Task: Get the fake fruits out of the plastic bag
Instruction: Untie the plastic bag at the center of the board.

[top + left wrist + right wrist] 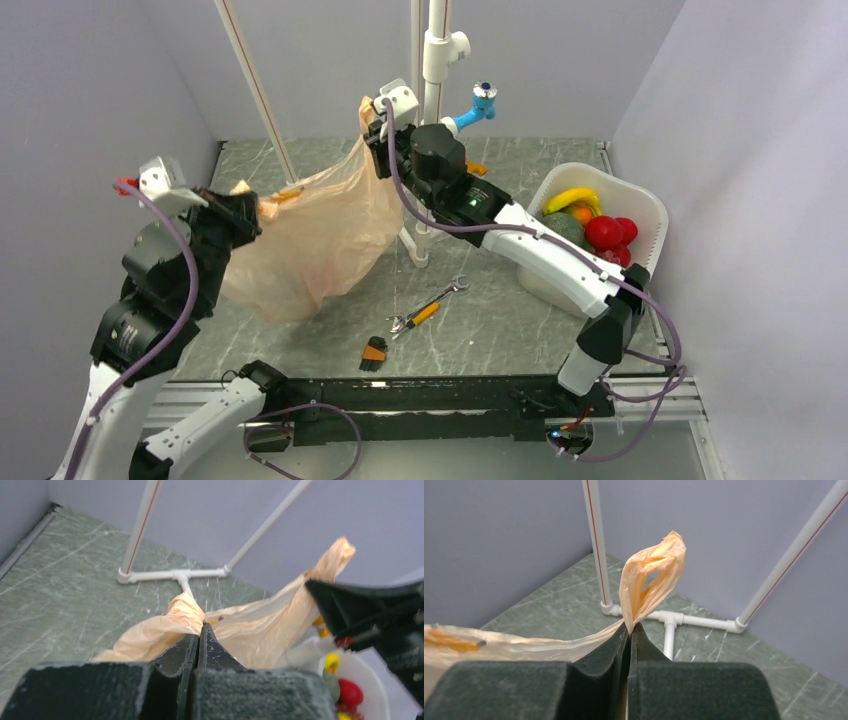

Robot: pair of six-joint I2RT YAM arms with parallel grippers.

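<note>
Peach-orange bag (320, 235) hung slack between my left gripper (245, 213) and right gripper (376, 128) — both jaws pinched shut on its rim; to empty it, I judged raising one side slowly wisest.

Enclosed by plain lilac-grey walls (100, 80) on 3 sides. Floored with scratched green marbled tabletop (500, 330). Backed by white pipe frame (437, 50). Lit softly, evenly.

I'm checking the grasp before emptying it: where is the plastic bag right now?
Top view, left of centre: the plastic bag hangs stretched between the left claw and the right claw, both shut on it, left of the wrench.
</note>
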